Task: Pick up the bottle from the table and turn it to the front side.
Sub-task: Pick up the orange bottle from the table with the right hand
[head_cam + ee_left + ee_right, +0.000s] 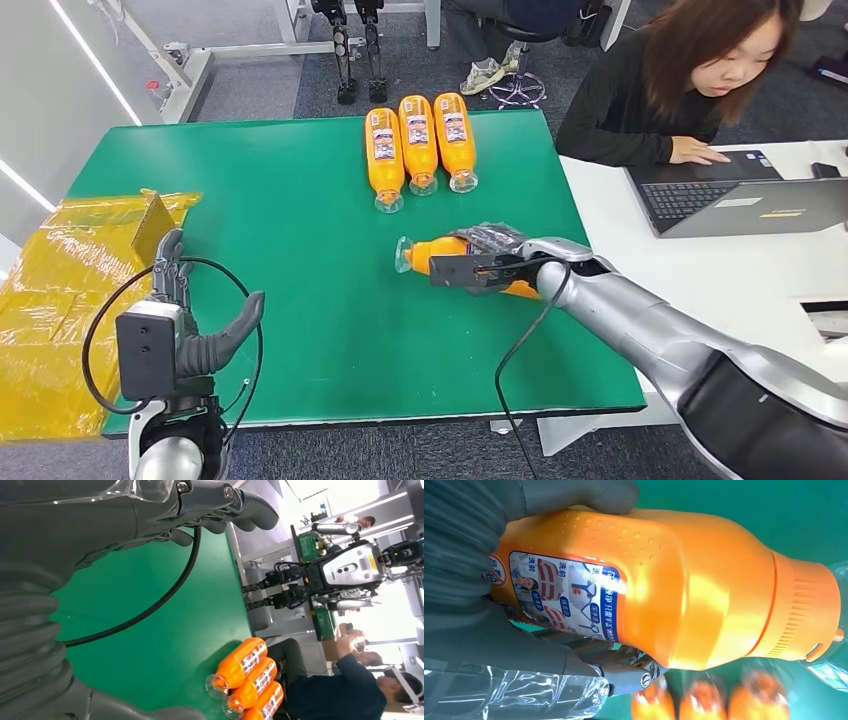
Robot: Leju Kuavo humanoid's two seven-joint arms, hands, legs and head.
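Head view shows my right hand point(490, 262) with fingers wrapped around the orange bottle point(432, 253), held sideways near the table's point(300, 220) right edge. My left hand point(190, 320) hovers at the near-left corner, fingers loosely spread, holding nothing. Three more bottles point(418, 145) lie along the far edge.

Green table point(300, 200): three orange bottles point(418, 142) side by side at far edge, fourth bottle point(432, 254) held above it in my right hand.

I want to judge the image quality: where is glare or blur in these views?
Right wrist view: a bright glare patch on the held bottle; the three bottles behind it are blurred. Left wrist view: the background windows are overexposed. Head view: sharp and evenly lit.
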